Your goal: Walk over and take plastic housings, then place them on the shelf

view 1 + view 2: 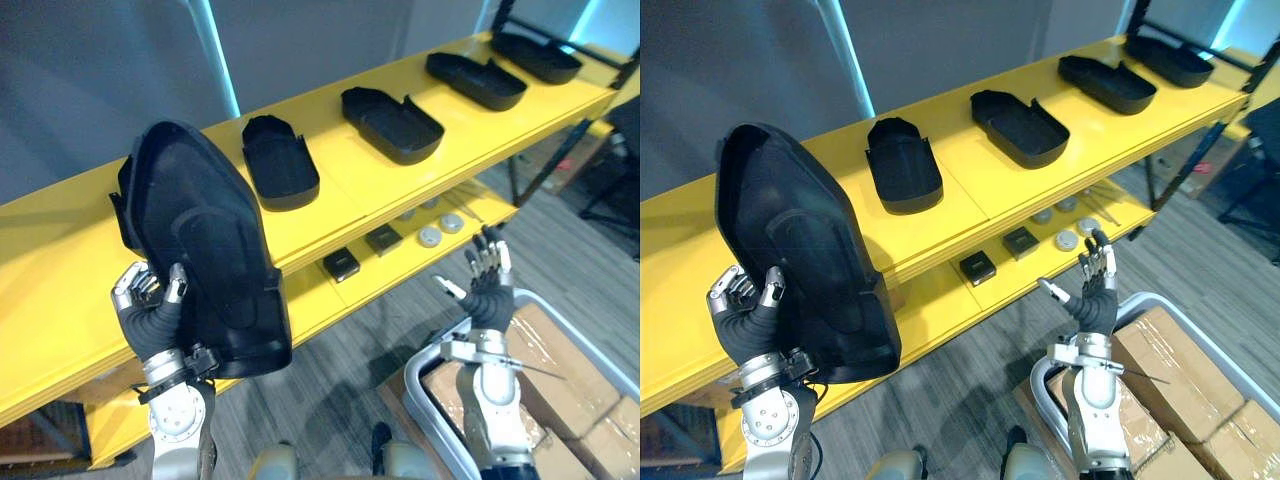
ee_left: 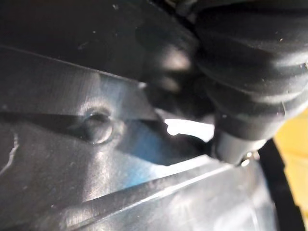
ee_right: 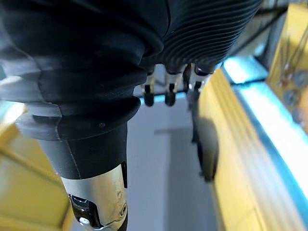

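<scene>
Plastic housing point(image 1: 205, 240), large and black, stands upright in the left hand point(image 1: 152, 312), whose fingers curl round its left edge, over the left end of the yellow shelf point(image 1: 60, 270). The right hand point(image 1: 488, 292) is raised, fingers straight and spread, holding nothing, above a grey-rimmed cart point(image 1: 415, 385) of cardboard boxes point(image 1: 575, 350). Five more housings point(image 1: 392, 124) lie in a row along the top board. Small black boxes point(image 1: 341, 264) and round discs point(image 1: 429, 236) sit on the lower one.

- held housing point(image 1: 205, 250): big black glossy plastic shell with a rounded top, stood upright, left edge gripped in left hand point(image 1: 150, 310), in front of the left part of the yellow shelf point(image 1: 340, 205)
- first shelf housing point(image 1: 280, 160), second shelf housing point(image 1: 392, 124), third shelf housing point(image 1: 476, 80), fourth shelf housing point(image 1: 536, 56): black, hollow side up, lying flat in a row on the top board, apart from each other
- fifth shelf housing: black, on the top board, mostly hidden behind the held housing
</scene>
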